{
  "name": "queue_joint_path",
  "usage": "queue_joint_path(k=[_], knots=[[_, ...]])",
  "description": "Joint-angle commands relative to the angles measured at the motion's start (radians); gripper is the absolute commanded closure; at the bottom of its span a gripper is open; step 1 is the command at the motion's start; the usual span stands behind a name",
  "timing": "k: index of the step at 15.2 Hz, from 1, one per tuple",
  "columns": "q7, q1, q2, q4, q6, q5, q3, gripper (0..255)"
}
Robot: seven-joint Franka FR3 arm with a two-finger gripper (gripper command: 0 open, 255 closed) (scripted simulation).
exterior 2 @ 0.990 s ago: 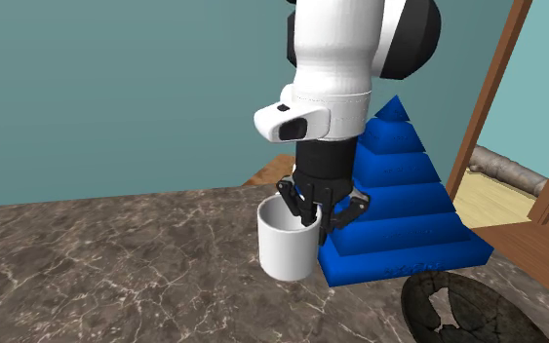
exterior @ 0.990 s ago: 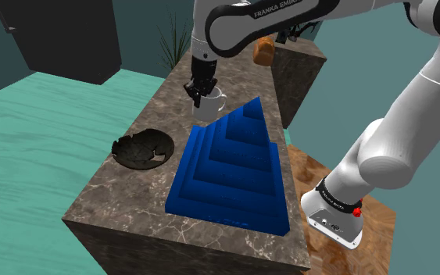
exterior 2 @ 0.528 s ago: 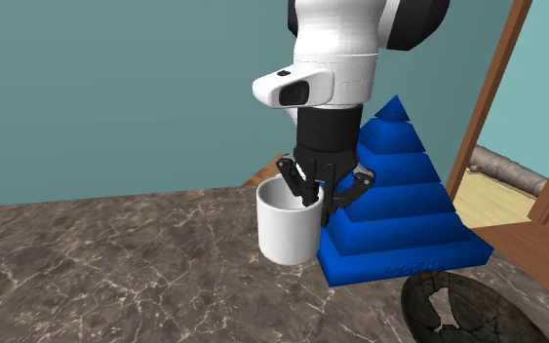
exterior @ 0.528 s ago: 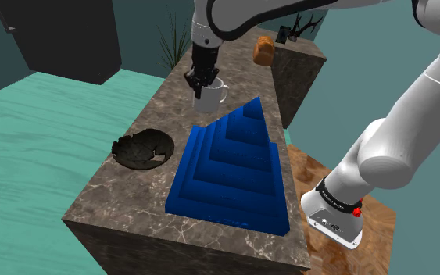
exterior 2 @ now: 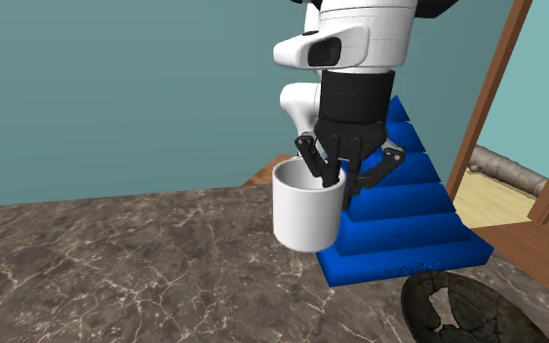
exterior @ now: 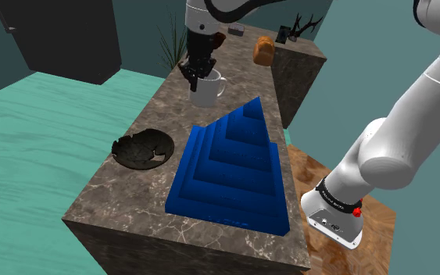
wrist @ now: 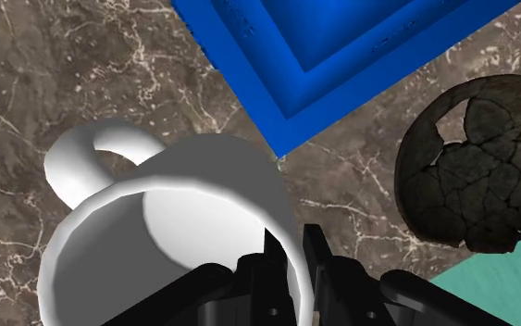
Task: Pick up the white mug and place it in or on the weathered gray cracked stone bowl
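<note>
White mug (exterior 2: 306, 209) up, bowl (exterior 2: 457, 307) empty
Jaws pinch its rim (one inside, one outside); grasp and lift look done, the carry to the bowl is left.

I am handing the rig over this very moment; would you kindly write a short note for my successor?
Gripper: shut on the mug rim, one finger inside.
Mug: upright, held above the counter, beside the pyramid.
Bowl: empty, on the counter, at the shoulder view's left of the pyramid.
Done: grasp, lift.
Left: carry to the bowl, set down, release.
</note>
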Motion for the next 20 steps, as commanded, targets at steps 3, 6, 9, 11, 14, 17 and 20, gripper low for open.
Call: queue_joint_path(k=[3, 6, 9, 11, 14, 17, 20], knots=[[0.098, 0.048, 0.051, 0.071, -0.021, -0.016, 0.044, 255], [0.172, 0.088, 0.099, 0.138, -0.043, -0.034, 0.074, 255], [0.245, 0.131, 0.157, 0.219, -0.070, -0.057, 0.101, 255], [0.293, 0.163, 0.201, 0.280, -0.091, -0.075, 0.116, 255], [0.363, 0.215, 0.275, 0.386, -0.129, -0.106, 0.135, 255], [0.426, 0.274, 0.359, 0.509, -0.175, -0.139, 0.148, 255], [0.428, 0.272, 0.360, 0.471, -0.136, -0.140, 0.146, 255]])
